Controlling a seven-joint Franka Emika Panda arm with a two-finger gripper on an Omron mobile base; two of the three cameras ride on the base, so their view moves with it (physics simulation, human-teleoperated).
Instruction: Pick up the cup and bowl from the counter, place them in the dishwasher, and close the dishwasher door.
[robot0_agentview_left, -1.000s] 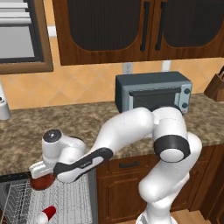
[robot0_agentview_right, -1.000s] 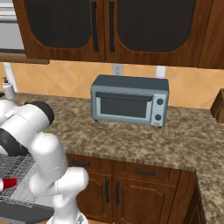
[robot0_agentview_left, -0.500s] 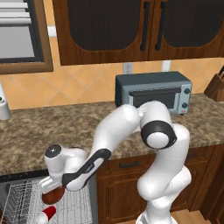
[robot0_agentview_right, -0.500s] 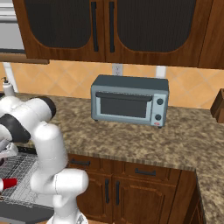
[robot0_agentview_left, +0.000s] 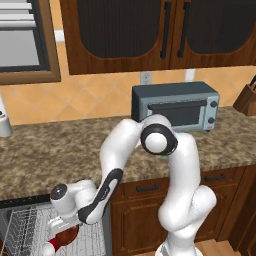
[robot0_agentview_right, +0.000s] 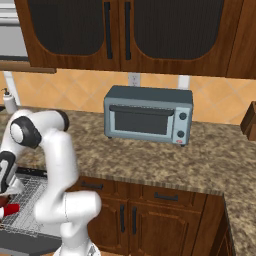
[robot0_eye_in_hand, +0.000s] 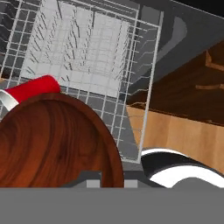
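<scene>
The gripper (robot0_agentview_left: 67, 231) holds the bowl (robot0_eye_in_hand: 52, 142) low over the dishwasher (robot0_eye_in_hand: 83, 57) rack, just beside the lying cup (robot0_eye_in_hand: 33, 89); it should lower gently and release clear of that cup.

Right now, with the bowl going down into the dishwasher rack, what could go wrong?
1. The cup already lies on its side in the rack, right beside the bowl; lowering further could knock or pin it.
2. The bowl hangs tilted over the wire grid, so on release it may slide or land on edge.
3. The fingertips are visible on either side of the bowl's wall in the hand view, but grip security is hard to judge.
</scene>
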